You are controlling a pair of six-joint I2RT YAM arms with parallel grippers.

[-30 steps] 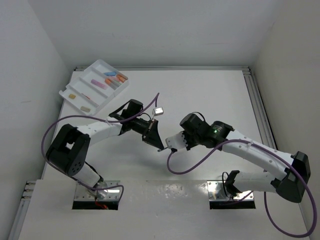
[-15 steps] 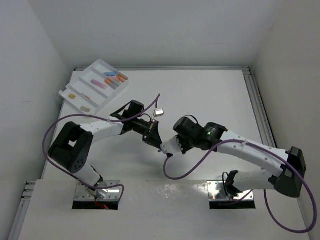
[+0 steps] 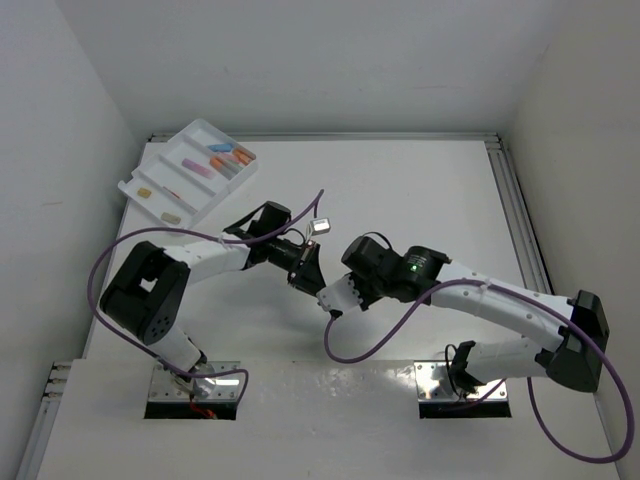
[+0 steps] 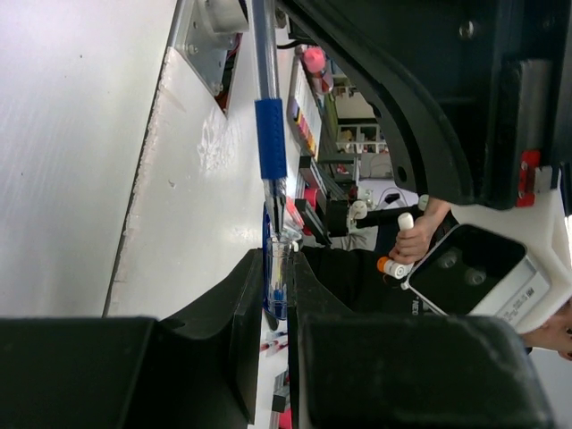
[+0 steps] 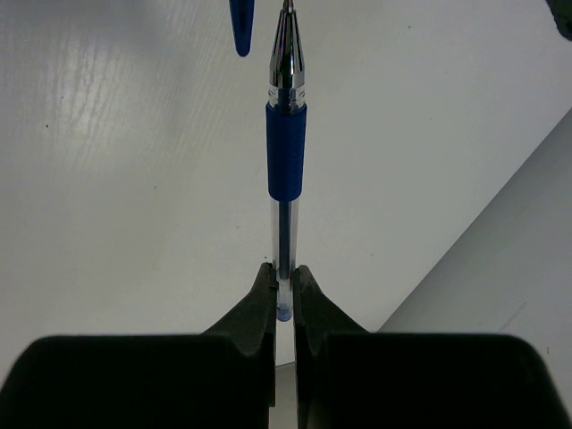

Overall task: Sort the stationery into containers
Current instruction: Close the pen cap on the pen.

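The white divided tray (image 3: 196, 131) sits at the far left with several markers (image 3: 230, 155) and two beige erasers (image 3: 170, 215) in it. My left gripper (image 3: 311, 282) is shut on a clear blue-tipped pen cap (image 4: 278, 277) above the table's middle. My right gripper (image 3: 331, 301) is shut on the rear end of a blue pen (image 5: 286, 152), right next to the left gripper. In the left wrist view the pen (image 4: 271, 138) points its tip into the cap's mouth. In the right wrist view the cap's blue end (image 5: 241, 27) shows just left of the pen tip.
Purple cables loop off both arms near the table's middle (image 3: 340, 345). The table's metal rail (image 3: 515, 200) runs along the right side. White walls close in the back and both sides.
My right arm has moved left toward the left gripper, bringing the pen tip up to the cap. The left gripper has shifted slightly right.
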